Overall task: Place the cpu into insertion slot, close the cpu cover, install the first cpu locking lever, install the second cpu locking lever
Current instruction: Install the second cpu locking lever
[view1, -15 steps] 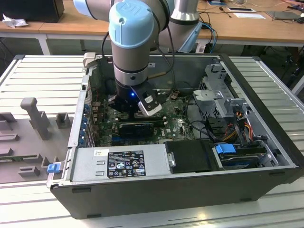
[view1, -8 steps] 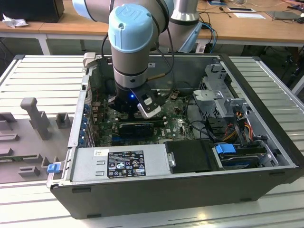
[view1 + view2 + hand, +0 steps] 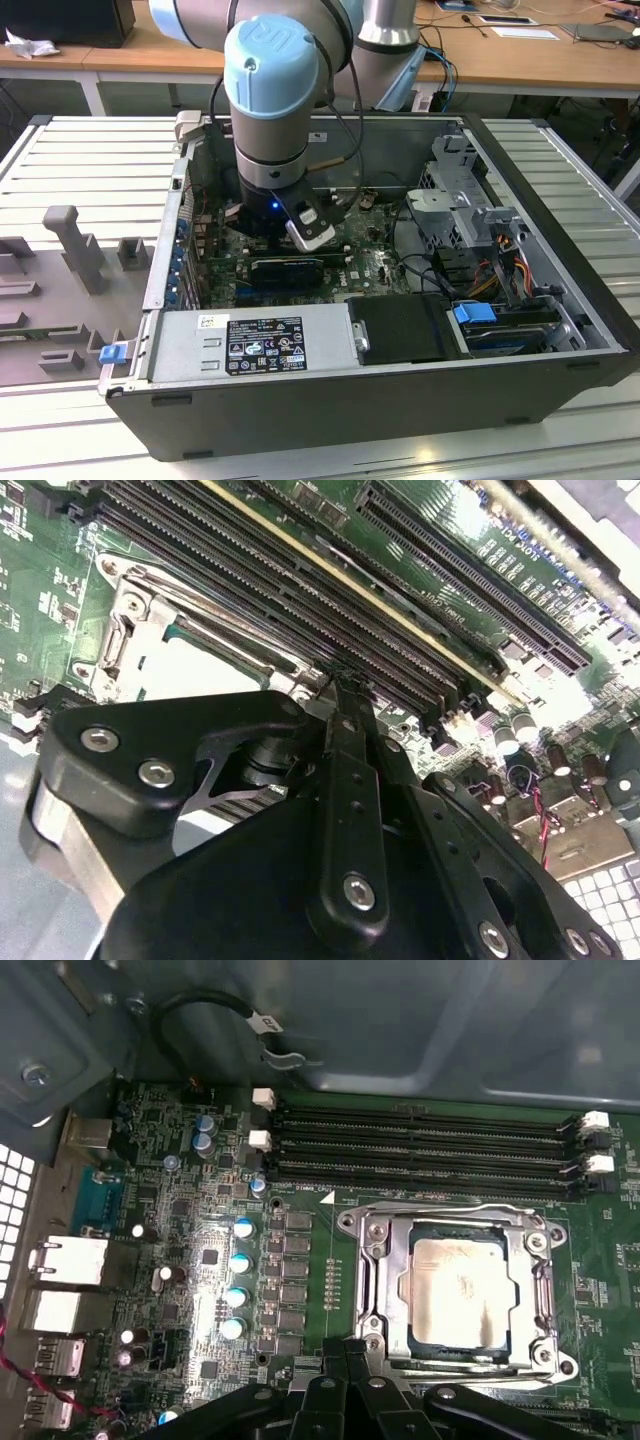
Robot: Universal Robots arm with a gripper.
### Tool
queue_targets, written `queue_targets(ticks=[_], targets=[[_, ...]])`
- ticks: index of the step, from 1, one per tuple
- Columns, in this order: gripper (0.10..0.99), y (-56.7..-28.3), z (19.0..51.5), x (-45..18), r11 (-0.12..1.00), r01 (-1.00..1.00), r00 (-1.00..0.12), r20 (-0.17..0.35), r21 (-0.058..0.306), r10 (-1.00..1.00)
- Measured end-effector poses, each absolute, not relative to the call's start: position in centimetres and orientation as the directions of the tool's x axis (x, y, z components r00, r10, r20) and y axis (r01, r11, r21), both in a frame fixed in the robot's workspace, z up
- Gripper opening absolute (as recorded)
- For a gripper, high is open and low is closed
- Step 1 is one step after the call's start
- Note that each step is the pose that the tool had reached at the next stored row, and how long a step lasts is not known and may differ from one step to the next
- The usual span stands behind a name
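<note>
Cpu (image 3: 462,1292) seated in slot, cover (image 3: 455,1222) down. Claw (image 3: 345,1360) pinched together, empty, at socket's 6 o'clock edge. Best pressing lever down slowly, hooking fully.

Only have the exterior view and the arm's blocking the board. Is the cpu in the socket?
Observer: Yes. In the first wrist view the cpu lies flat in the insertion slot, grey face up.
Operator: Cover?
Observer: The cpu cover is down around the chip, and the chip's top shows through its cut-out.
Operator: Gripper?
Observer: The gripper is shut with nothing in it, tips just off the cover's near edge.
Operator: Levers latched?
Observer: Can't tell from either wrist view.
</note>
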State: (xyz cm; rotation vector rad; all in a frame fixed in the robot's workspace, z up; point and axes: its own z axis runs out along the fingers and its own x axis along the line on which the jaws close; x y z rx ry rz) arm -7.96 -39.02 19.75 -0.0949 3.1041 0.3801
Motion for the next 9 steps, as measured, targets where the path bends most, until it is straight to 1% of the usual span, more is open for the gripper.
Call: queue_targets(ticks=[9], targets=[[0.106,-39.0,21.7,-8.0,0.969,-0.062,-0.998,-0.02,0.239,-0.059]])
